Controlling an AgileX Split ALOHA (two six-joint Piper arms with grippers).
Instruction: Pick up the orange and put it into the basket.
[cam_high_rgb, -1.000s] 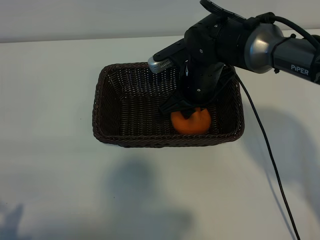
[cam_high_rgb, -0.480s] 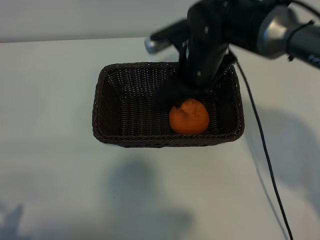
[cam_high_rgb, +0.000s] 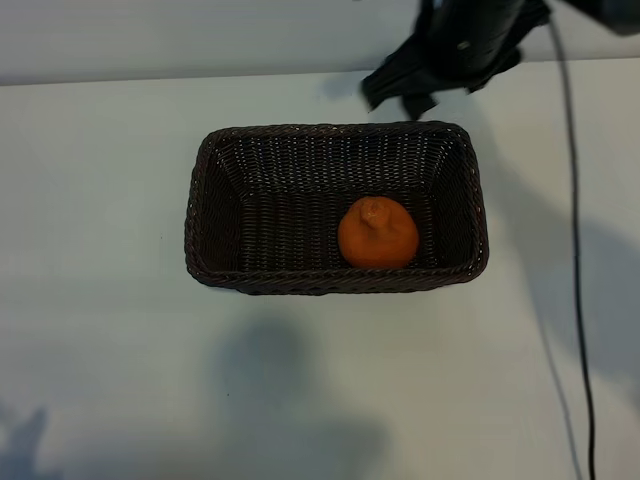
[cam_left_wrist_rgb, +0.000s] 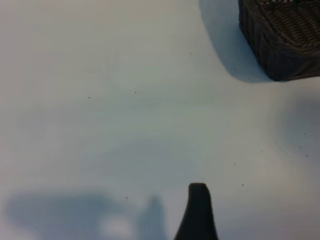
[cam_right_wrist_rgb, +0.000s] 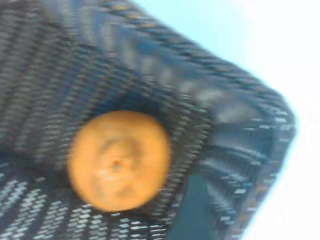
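The orange (cam_high_rgb: 378, 235) lies free on the basket floor, stem knob up, close to the near wall at the right. The dark brown woven basket (cam_high_rgb: 330, 285) stands mid-table. My right gripper (cam_high_rgb: 398, 98) hangs above the basket's far rim, open and empty, well clear of the fruit. The right wrist view looks down on the orange (cam_right_wrist_rgb: 119, 160) and a basket corner (cam_right_wrist_rgb: 235, 110), past one dark finger (cam_right_wrist_rgb: 192, 212). One dark finger (cam_left_wrist_rgb: 198, 212) of my left gripper shows in the left wrist view over bare table; the left arm is outside the exterior view.
White table surrounds the basket on all sides. A black cable (cam_high_rgb: 572, 250) runs down the right side from the right arm. A basket corner (cam_left_wrist_rgb: 280, 40) shows far off in the left wrist view.
My right gripper let go of the orange inside the basket, then rose and drew back beyond the far rim. The orange stayed where it was set. The left arm did not move.
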